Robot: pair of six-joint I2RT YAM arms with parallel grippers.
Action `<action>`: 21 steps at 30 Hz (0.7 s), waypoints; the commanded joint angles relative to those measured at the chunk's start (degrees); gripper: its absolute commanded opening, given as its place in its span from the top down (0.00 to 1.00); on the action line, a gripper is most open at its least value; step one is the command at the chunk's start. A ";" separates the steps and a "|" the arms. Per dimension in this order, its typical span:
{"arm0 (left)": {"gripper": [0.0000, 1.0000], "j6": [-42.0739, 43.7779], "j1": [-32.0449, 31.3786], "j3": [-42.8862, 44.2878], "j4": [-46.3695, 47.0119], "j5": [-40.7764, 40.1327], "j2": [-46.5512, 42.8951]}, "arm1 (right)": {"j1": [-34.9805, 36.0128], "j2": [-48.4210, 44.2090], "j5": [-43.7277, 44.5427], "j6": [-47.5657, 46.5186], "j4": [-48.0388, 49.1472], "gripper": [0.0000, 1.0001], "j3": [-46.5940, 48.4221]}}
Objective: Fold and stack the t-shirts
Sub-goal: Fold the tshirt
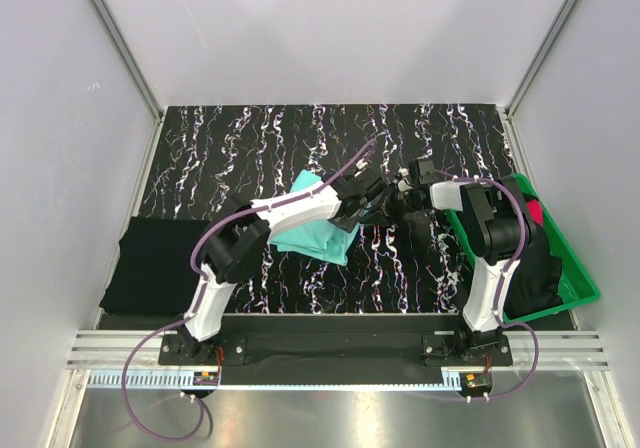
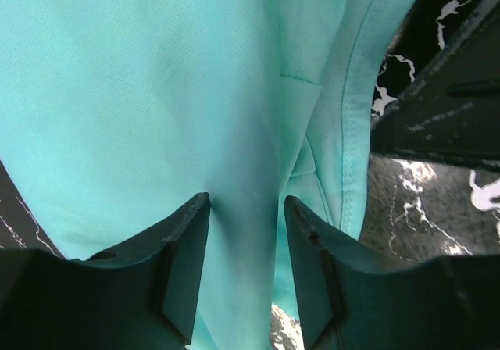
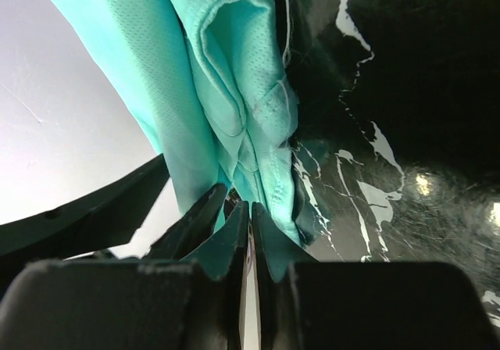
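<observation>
The turquoise-mint t-shirt (image 1: 315,230) lies partly folded on the middle of the mat, under my left arm. My right gripper (image 1: 400,186) is shut on a gathered edge of it, and the pinched folds (image 3: 226,53) rise from its closed jaws (image 3: 250,205). My left gripper (image 1: 375,196) is right beside it. Its jaws (image 2: 247,201) stand apart with a band of the turquoise cloth (image 2: 156,92) running between them, and a sliver of mat shows beside the band. A black t-shirt (image 1: 155,263) lies folded at the mat's left edge.
The black marbled mat (image 1: 250,148) covers the table. A green tray (image 1: 585,283) at the right holds dark t-shirts (image 1: 530,268) and a red-pink one (image 1: 535,210). White walls close in the left, back and right.
</observation>
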 commanded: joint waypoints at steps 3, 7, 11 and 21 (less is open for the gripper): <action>0.69 2.03 0.86 3.50 1.40 -3.40 0.74 | -0.08 -1.26 -2.11 1.34 1.73 0.90 1.53; 0.90 2.29 1.30 4.39 1.40 -3.22 -1.28 | 1.06 -0.03 -2.38 2.83 2.69 0.94 2.85; 1.00 2.03 1.65 3.51 1.40 -2.87 -3.56 | 3.17 1.38 -2.11 5.99 5.85 0.99 3.91; 1.00 2.03 2.35 1.49 1.31 -2.52 -7.43 | 5.55 8.31 0.70 9.68 10.17 1.00 8.74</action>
